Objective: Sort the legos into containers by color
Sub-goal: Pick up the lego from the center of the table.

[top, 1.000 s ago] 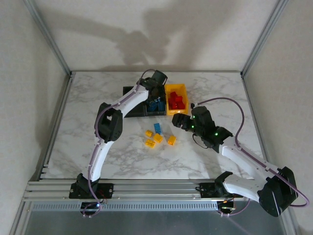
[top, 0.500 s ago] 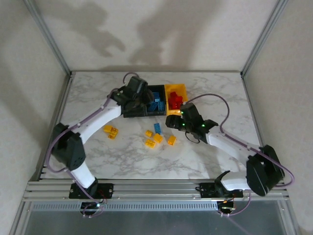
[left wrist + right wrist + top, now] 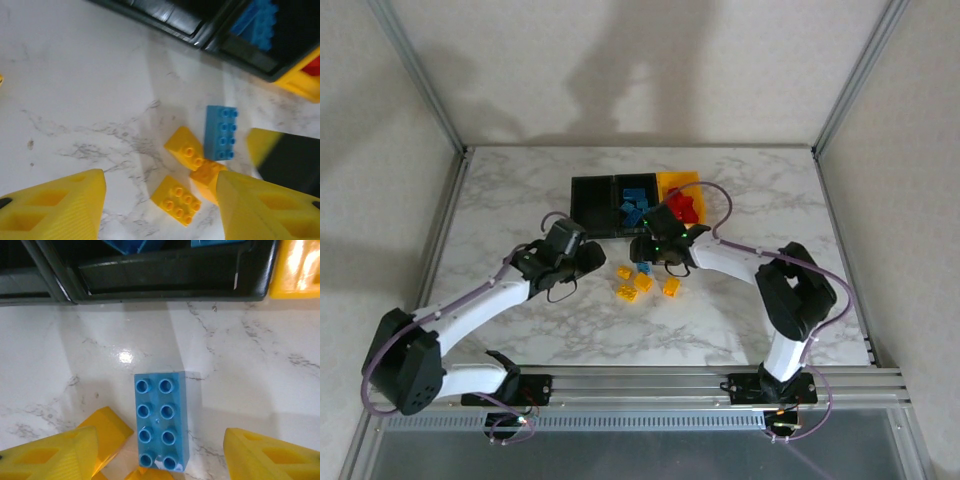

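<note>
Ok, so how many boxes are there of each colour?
Black bins: 2 (left black bin, middle black bin)
Yellow bin: 1
Total: 3

Yellow lego (image 3: 109, 432) partly hidden behind the jaws.

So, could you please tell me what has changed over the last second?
The left end effector withdrew from above the containers to the near left. The right end effector moved left and now straddles the loose blue brick, open, not gripping. Containers and loose yellow bricks stayed put.
</note>
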You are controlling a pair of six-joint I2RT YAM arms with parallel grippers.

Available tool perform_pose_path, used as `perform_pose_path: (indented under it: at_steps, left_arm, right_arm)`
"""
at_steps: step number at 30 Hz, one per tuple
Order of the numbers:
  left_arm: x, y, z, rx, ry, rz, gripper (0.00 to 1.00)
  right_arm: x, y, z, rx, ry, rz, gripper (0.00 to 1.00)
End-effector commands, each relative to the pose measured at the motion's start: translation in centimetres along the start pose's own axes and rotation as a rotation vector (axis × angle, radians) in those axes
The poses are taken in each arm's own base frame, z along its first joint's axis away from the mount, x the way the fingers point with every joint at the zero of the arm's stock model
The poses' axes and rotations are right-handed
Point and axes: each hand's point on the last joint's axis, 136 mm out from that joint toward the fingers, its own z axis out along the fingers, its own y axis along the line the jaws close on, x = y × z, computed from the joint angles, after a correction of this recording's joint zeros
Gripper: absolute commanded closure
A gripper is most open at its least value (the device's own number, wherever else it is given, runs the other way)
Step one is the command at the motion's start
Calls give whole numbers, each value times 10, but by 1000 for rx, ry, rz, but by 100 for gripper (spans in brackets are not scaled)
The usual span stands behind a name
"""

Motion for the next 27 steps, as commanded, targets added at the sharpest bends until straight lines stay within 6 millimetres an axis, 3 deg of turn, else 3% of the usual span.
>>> perform_pose_path:
  at_steps: [1,8,20,27]
  left_arm:
    - [-10,-5,-9,28,-42,-8,39]
    - [-5,-2,-7,35,-27,-18,39]
    - [-1,2,-4,29,-19,-27,39]
    - [-1,2,-3,34,-18,-36,39]
  right_arm:
    - [3,1,9,26,39,-17,35]
    - [8,1,32,58,85,-27,37]
    - [15,-2,48,87,121,-45,44]
    - [18,-3,50,98,131,-63,60]
